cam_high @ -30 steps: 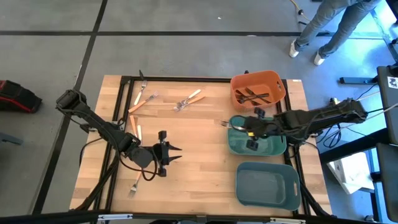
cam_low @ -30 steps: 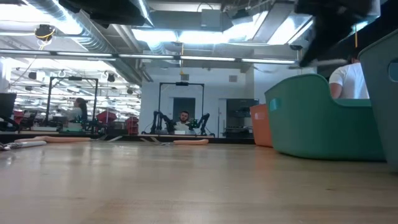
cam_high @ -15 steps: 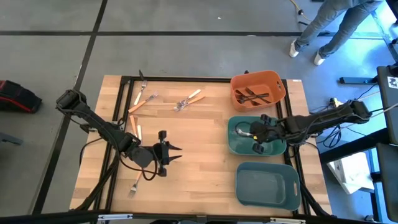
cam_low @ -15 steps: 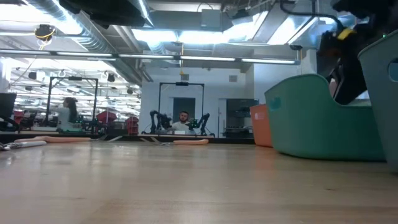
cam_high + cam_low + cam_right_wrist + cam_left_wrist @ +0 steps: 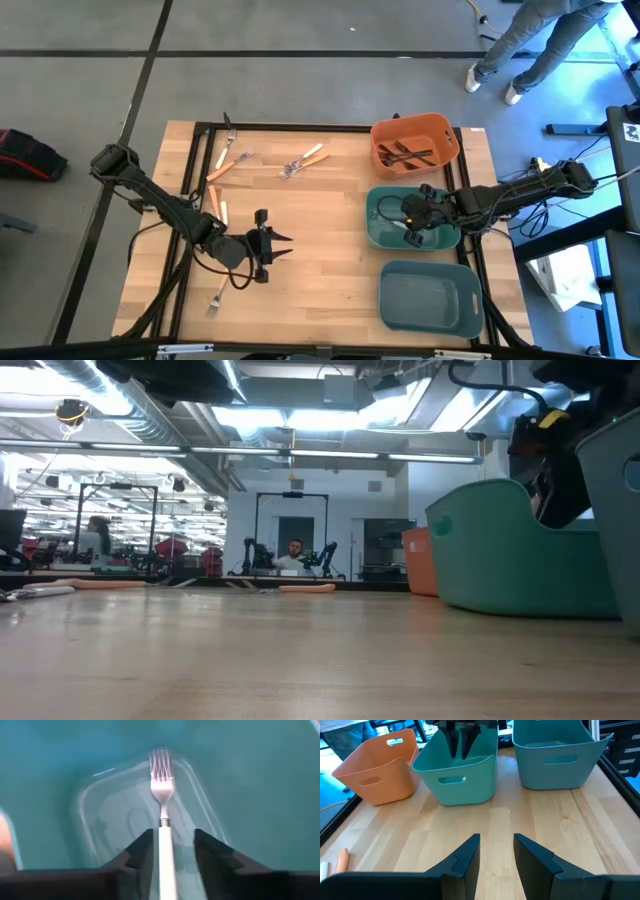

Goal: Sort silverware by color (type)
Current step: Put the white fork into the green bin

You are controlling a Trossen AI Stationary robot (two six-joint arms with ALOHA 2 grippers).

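A fork (image 5: 161, 795) with a silver head and a pale handle lies inside the green bin (image 5: 380, 232), its tines pointing down toward the bin's floor. In the right wrist view its handle runs between the right gripper's (image 5: 412, 222) two fingers (image 5: 141, 851), with a gap on each side, so the grip looks released. The bin holds nothing else that shows.

The orange bin (image 5: 442, 132), at the desk's far right corner, holds several dark forks (image 5: 408, 155). The blue bin (image 5: 394, 311), at the near right corner, shows only its bare floor.

Loose on the desk near the far left corner lie forks with orange handles (image 5: 229, 164), another pair (image 5: 303, 160) nearer the far edge's middle, and one more fork (image 5: 217, 296) toward the near left corner.

The left gripper (image 5: 284, 246) hovers over the desk's middle, fingers (image 5: 466, 857) parted and holding nothing.
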